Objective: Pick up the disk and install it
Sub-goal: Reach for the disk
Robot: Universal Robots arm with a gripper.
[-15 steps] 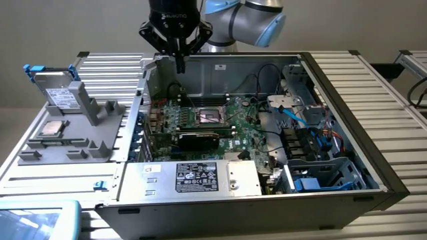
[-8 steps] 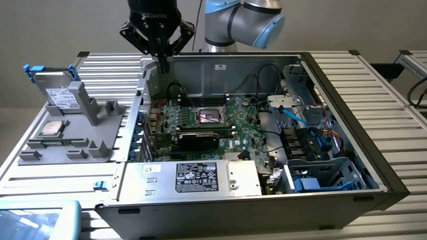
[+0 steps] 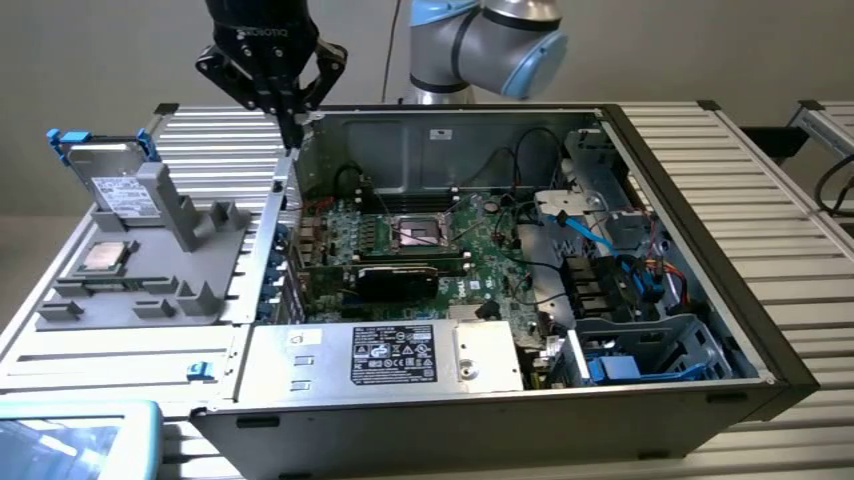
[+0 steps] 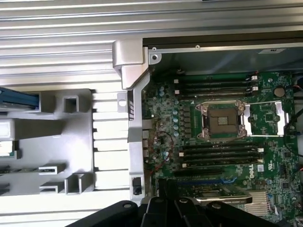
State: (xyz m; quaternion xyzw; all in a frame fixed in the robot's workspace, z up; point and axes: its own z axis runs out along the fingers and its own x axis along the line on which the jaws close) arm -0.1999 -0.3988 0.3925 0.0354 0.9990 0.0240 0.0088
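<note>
The disk (image 3: 118, 178), a silver-grey drive with a white label in a blue carrier frame, stands tilted in the grey plastic holder (image 3: 187, 255) on the exterior view's left. My gripper (image 3: 286, 122) hangs above the left wall of the open computer case (image 3: 694, 300), well to the right of the disk. Its black fingers are shut together with nothing between them. In the wrist view the gripper (image 4: 173, 201) sits over the motherboard (image 4: 213, 156), and a blue edge of the disk's carrier (image 4: 19, 99) shows beside the holder (image 4: 61, 142).
A small square CPU chip (image 3: 104, 257) lies on the holder. Inside the case are the empty CPU socket (image 3: 424, 232), a silver power supply with a black label (image 3: 394, 355), and a grey drive cage (image 3: 654, 345) with blue parts and cables. Ribbed metal table (image 3: 747, 170) surrounds it.
</note>
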